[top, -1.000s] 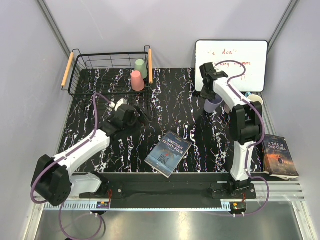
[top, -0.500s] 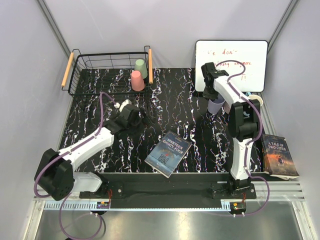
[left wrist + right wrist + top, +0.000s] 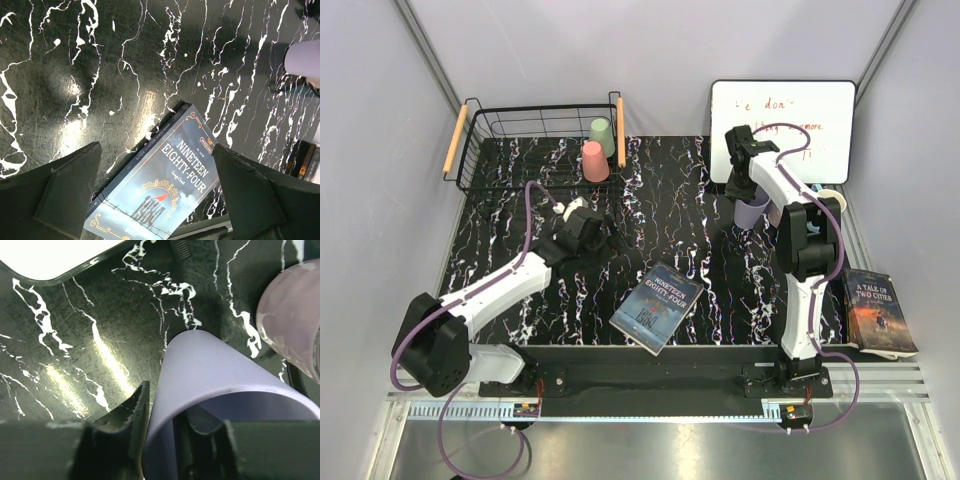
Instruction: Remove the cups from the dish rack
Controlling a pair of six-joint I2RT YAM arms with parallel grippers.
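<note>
Reach favours left gripper [image 3: 605, 232], open and empty, just below pink cup [image 3: 594, 160] in dish rack [image 3: 535, 110]. Right gripper [image 3: 745, 195] pinches lilac cup [image 3: 750, 212].

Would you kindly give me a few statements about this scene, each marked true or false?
1. A pink cup and a green cup are in the dish rack. True.
2. The right hand is shut on a lilac cup. True.
3. The left hand holds a cup. False: it is open and empty, above the table.
4. The Nineteen Eighty-Four book lies inside the dish rack. False: it lies on the table, between the two arms.
5. The whiteboard is blank. False: it bears red writing.
</note>
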